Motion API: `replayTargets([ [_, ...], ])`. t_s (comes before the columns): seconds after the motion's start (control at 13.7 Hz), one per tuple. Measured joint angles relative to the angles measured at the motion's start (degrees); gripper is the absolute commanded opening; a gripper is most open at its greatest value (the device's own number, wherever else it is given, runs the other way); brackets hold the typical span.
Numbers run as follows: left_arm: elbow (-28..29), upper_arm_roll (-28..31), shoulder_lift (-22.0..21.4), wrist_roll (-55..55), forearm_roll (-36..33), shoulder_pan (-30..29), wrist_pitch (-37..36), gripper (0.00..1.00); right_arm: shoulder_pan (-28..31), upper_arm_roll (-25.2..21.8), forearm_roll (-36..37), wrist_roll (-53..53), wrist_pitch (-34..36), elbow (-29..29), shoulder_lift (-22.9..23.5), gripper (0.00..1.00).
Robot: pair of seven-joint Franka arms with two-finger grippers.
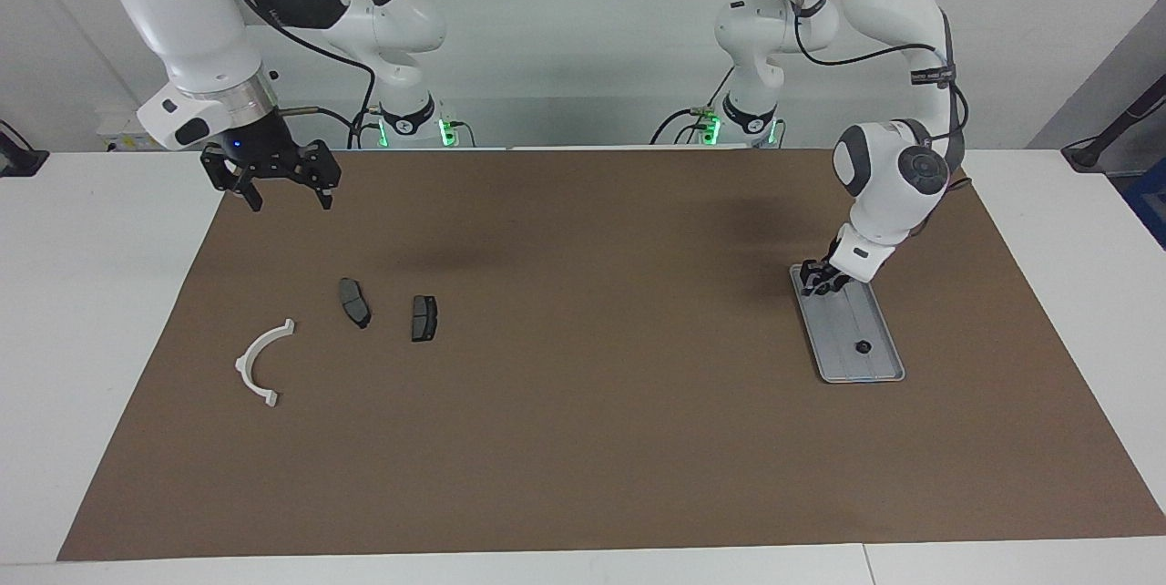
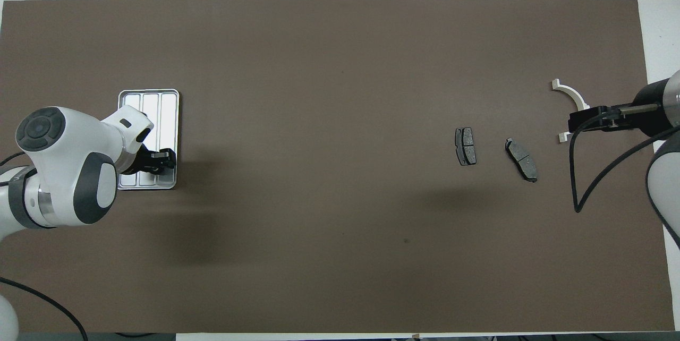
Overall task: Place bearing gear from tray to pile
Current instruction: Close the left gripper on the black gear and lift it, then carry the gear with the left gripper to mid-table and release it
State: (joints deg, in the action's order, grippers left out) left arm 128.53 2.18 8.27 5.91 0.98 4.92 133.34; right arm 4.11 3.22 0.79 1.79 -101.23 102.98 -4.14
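The left gripper (image 1: 813,285) is hanging low over the end of the tray (image 1: 873,357) that lies nearer to the robots, and it is open around a small dark bearing gear (image 2: 166,160), which shows between its fingertips. A second small black gear (image 1: 861,347) is lying in the tray, farther from the robots than the gripper, and it is apart from it. The silver tray is sitting on the brown mat (image 1: 583,439) that covers the surface, toward the left arm's end. The pile is lying toward the right arm's end: a white semicircular bracket (image 1: 261,364) and two dark brake pads (image 1: 355,302), near each other but not touching. The right gripper (image 1: 285,200) is waiting in the air over the edge of the mat, with its fingers spread wide and nothing between them.
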Motion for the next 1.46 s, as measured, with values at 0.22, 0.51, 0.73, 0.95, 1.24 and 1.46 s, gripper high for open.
replayTargets([
  [0.22, 0.12, 0.3, 0.0, 0.0, 0.0, -0.03, 0.0, 0.46, 0.0, 0.0, 0.0, 0.27, -0.02, 0.11, 0.0, 1.0],
  [0.51, 0.09, 0.31, -0.12, 0.0, 0.01, -0.03, 0.02, 0.0, 0.07, -0.05, 0.0, 1.07, -0.03, 0.24, 0.0, 1.0],
  [0.73, -0.1, 0.31, -0.21, 0.0, 0.01, -0.03, -0.22, 0.0, 0.25, -0.26, 0.0, 2.42, -0.04, 0.27, 0.0, 1.0],
  [0.95, -4.66, 0.19, -0.26, 1.33, 0.01, 0.08, -5.06, 0.0, 0.37, -0.4, 0.0, 2.63, -0.04, 0.28, 0.0, 1.0],
  [1.24, -13.09, -0.23, -0.18, 11.76, 0.01, 5.88, -11.59, 0.0, 0.37, -0.4, 0.0, 2.67, -0.39, 0.3, 0.0, 1.0],
  [1.46, -15.94, -0.48, 0.67, 23.09, 0.1, 12.82, -11.65, 0.0, 0.9, -0.43, 0.0, 3.52, -0.76, 0.31, 0.0, 1.0],
])
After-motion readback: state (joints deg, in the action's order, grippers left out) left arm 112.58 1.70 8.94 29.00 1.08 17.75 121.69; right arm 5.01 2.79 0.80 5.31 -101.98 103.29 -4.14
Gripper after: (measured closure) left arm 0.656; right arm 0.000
